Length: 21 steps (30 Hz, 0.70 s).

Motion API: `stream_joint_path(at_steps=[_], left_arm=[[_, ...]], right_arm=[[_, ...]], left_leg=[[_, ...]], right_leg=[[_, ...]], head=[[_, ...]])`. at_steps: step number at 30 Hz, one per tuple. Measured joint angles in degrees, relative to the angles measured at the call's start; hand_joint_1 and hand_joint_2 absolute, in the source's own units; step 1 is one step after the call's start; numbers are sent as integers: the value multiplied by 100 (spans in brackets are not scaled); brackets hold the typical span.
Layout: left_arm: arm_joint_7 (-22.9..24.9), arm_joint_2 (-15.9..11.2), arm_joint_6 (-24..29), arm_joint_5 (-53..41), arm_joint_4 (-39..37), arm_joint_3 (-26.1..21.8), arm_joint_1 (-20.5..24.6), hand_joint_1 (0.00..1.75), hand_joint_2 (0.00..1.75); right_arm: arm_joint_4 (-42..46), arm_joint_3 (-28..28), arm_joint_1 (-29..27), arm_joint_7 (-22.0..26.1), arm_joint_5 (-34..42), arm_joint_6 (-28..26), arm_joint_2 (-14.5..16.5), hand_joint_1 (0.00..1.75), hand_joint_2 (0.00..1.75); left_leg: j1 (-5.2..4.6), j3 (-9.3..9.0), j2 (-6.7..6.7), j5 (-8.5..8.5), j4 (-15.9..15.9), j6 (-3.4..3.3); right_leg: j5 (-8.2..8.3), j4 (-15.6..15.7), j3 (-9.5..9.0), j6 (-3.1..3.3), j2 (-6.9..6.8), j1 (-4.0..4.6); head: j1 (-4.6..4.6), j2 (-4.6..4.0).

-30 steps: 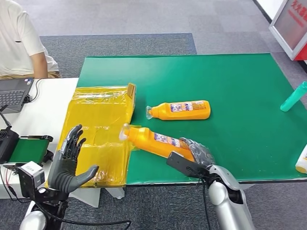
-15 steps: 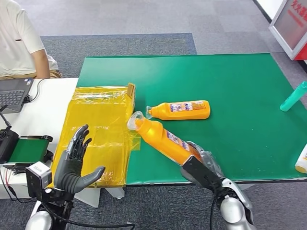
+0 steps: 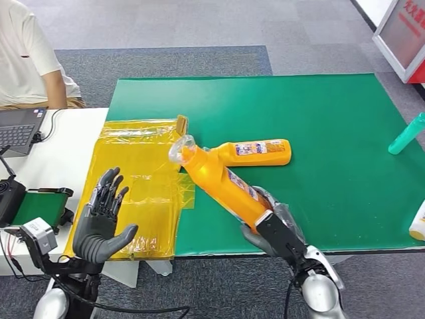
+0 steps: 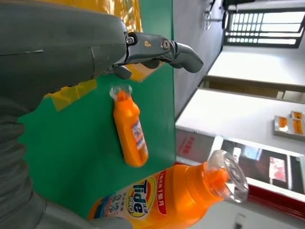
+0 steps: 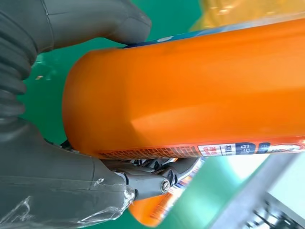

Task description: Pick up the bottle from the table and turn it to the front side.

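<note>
My right hand [image 3: 273, 229] grips the base end of an orange Tide bottle [image 3: 223, 183] and holds it off the green mat [image 3: 325, 126], neck tilted up and to the left, clear cap [image 3: 181, 147] on top. The right wrist view shows the orange bottle [image 5: 194, 90] filling my hand's grasp, thumb [image 5: 97, 19] on one side. In the left wrist view the held bottle [image 4: 169, 195] shows its Tide label. A second orange bottle [image 3: 250, 152] lies flat on the mat behind it, also seen as the lying bottle [image 4: 130, 129]. My left hand [image 3: 103, 222] hovers open, fingers up, over the yellow bag [image 3: 133, 186].
A white table [image 3: 60, 149] at left carries a laptop [image 3: 20, 126], with a person in a white shirt [image 3: 27, 56] seated behind it. A teal bottle [image 3: 407, 134] and a white bottle [image 3: 418, 222] lie at the mat's right edge. A small green-topped device [image 3: 37, 207] sits near my left arm.
My right hand has lifted the bottle's neck higher and swung it up from lying nearly flat to a steep tilt. The left hand has shifted slightly, still open.
</note>
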State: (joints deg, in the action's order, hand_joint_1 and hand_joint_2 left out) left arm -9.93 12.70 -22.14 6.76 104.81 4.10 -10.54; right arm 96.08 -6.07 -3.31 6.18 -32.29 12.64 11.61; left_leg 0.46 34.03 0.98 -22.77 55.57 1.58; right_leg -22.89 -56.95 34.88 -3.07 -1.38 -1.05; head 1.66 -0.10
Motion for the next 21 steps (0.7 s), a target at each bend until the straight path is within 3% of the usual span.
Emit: stream_joint_path(at_steps=[11, 16, 21], left_arm=[[307, 14, -197, 1181, -455, 814, 314, 0, 175], [554, -39, -298, 1954, -600, 1218, 532, 0, 175], [581, -102, -245, 2005, -712, 1635, 745, 0, 175]], right_arm=[[737, -622, -214, 393, -165, -501, 23, 175, 175], [829, -903, -218, 579, -634, -809, 23, 175, 175], [886, -1230, -212, 649, -1089, -1092, 12, 175, 175]], left_leg=[[0, 1, 0, -1, 0, 0], [0, 0, 0, 0, 0, 0], [0, 1, 0, 0, 0, 0]], right_leg=[[0, 0, 0, 0, 0, -1], [1, 0, 0, 0, 0, 0], [1, 0, 0, 0, 0, 0]], head=[[1, 1], [0, 1], [0, 1]])
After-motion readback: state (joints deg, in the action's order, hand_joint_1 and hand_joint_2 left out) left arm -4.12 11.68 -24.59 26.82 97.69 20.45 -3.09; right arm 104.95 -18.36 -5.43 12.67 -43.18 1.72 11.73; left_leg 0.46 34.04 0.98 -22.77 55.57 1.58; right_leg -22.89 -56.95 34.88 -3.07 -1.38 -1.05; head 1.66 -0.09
